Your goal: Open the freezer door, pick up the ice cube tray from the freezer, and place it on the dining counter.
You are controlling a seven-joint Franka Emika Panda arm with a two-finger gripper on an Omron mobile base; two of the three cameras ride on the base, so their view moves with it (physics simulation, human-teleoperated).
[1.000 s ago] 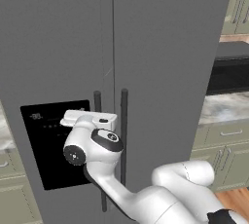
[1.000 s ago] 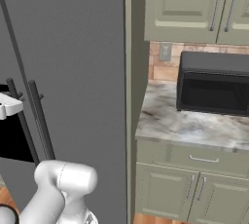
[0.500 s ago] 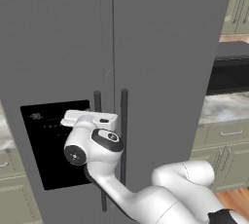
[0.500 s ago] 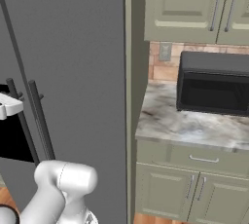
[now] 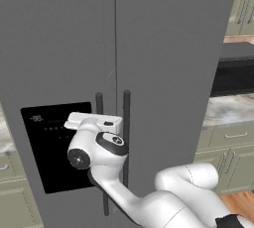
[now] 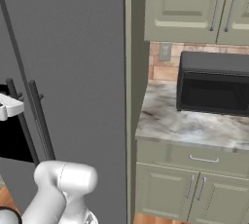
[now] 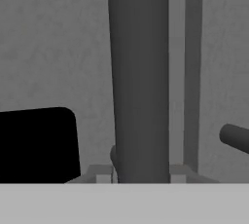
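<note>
Grey freezer door [image 5: 59,48] shut; claw [image 7: 140,177] straddling handle [image 7: 139,82].

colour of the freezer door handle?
Dark grey, near black: the handle is a plain matte bar against the lighter grey freezer door. Hand view shows it best.

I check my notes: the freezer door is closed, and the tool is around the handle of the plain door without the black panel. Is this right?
Not quite. The freezer door is closed, but the tool is around the bar handle of that door, with the black dispenser panel beside it, as the hand view shows.
</note>
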